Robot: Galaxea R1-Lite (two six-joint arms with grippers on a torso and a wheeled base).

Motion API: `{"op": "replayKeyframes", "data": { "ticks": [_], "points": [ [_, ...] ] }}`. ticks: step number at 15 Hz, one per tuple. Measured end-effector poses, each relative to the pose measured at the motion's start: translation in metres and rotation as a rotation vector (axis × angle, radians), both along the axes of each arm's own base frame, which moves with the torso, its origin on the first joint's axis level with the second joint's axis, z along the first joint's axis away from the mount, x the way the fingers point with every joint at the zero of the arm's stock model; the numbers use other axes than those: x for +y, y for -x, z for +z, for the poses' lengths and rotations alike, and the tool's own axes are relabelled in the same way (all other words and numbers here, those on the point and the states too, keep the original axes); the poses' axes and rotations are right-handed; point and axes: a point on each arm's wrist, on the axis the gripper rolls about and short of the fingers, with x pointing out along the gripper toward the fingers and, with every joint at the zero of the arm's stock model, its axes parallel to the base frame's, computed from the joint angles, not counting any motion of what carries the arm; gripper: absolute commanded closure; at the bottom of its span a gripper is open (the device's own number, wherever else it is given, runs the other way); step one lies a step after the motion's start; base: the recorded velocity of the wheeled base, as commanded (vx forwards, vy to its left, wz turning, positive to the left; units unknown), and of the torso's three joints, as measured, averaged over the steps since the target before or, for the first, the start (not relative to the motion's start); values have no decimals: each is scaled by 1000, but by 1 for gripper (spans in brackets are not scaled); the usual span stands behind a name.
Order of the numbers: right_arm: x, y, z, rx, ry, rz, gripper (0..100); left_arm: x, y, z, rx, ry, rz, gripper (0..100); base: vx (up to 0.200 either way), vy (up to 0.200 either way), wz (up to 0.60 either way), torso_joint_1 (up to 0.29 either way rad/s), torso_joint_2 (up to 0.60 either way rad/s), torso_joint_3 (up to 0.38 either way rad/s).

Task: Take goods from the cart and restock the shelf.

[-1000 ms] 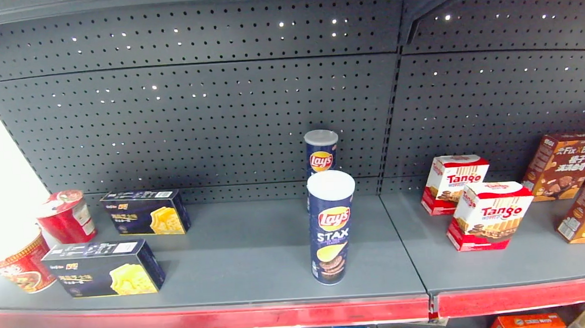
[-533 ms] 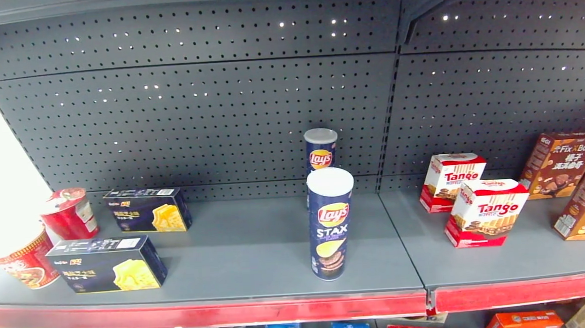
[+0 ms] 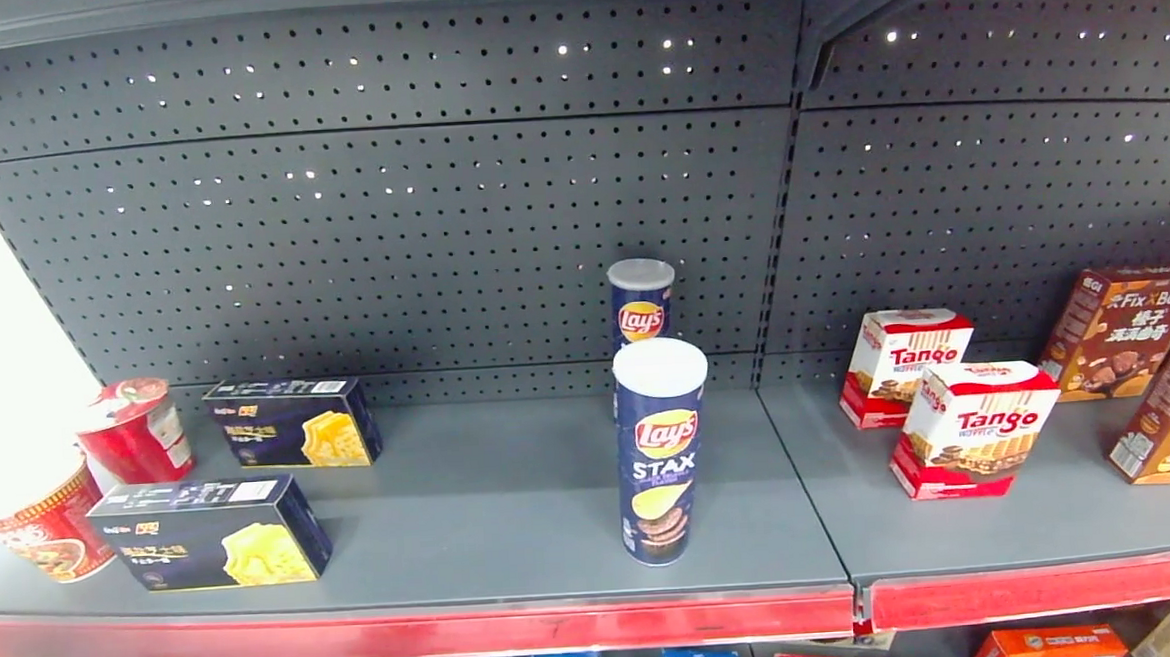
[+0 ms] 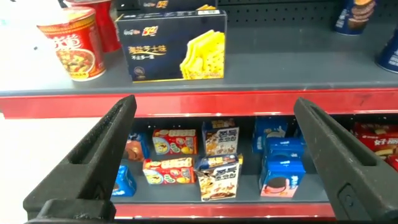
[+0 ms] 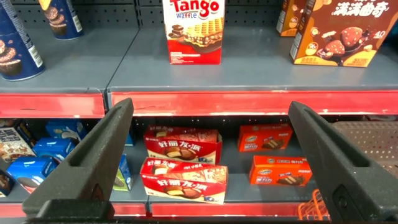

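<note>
Fingers (image 4: pixel 93 162) splayed on 2 grippers (image 4: pixel 214 104) (image 5: pixel 211 107); 2 chip cans (image 3: pixel 663 452) (image 3: pixel 642 305) on shelf (image 3: pixel 475 515).

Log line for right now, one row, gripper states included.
left gripper: open, empty | right gripper: open, empty | both facing shelf front edge | front chip can: upright, mid-shelf

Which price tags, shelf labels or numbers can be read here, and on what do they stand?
Red shelf edge: no readable tag or number.
White labels on the dark blue boxes: too small to read.
Crisp tubes, wafer boxes: package print only, no legible numbers.
</note>
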Motion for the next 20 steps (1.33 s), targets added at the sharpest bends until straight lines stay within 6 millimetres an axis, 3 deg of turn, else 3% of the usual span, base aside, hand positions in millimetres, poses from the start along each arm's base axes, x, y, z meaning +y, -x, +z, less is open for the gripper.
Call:
{"op": "replayKeyframes", "data": {
  "ticks": [14, 17, 20],
  "points": [
    [0, 0, 0, 0, 0, 0, 0, 0, 0, 0, -1, 7, 3, 0, 0, 0, 0, 0, 0, 0],
    [0, 0, 0, 0, 0, 0, 0, 0, 0, 0, -2, 13, 10, 0, 200, 0, 0, -7, -2, 5],
    [0, 0, 0, 1, 0, -1, 0, 0, 0, 0, 1, 15, 11, 0, 0, 0, 0, 0, 0, 0]
  ]
}}
